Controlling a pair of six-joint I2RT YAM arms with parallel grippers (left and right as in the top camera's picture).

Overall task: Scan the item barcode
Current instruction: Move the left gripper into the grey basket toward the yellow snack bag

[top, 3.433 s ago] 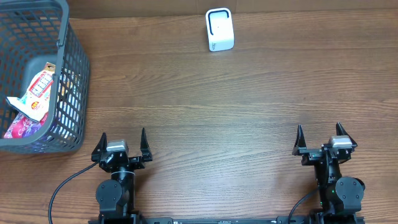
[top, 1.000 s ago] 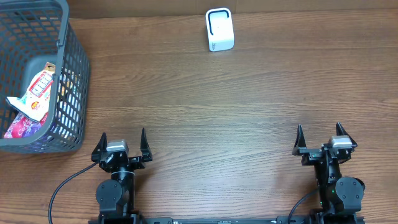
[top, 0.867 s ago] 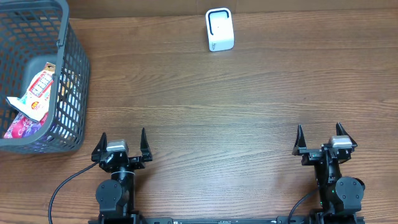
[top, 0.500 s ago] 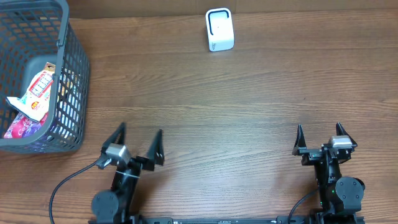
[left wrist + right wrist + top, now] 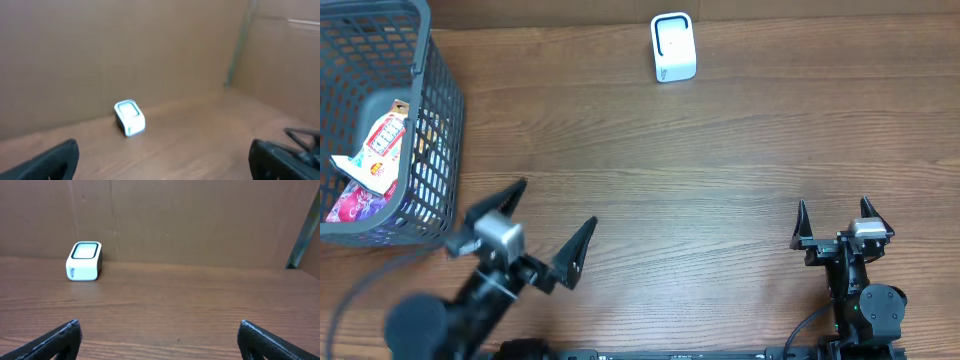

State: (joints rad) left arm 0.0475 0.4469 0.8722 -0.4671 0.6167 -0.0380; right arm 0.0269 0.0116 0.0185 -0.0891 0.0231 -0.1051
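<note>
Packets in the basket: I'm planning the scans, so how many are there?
2 visible: a red-and-white packet lying across the middle of the basket, and a pink packet beneath it by the near wall. Others may be hidden underneath.

- No word, brand or number is legible anywhere.
- The red-and-white packet point(image 5: 382, 148) in the basket point(image 5: 440, 130), at the far left corner of the counter point(image 5: 720, 170), carries printed lettering too small to make out.
- The purple packet point(image 5: 355, 205) next to it shows only blurred print.
- The white scanner point(image 5: 673, 47) at the counter's far edge bears tiny dark marks on its side, illegible.
</note>
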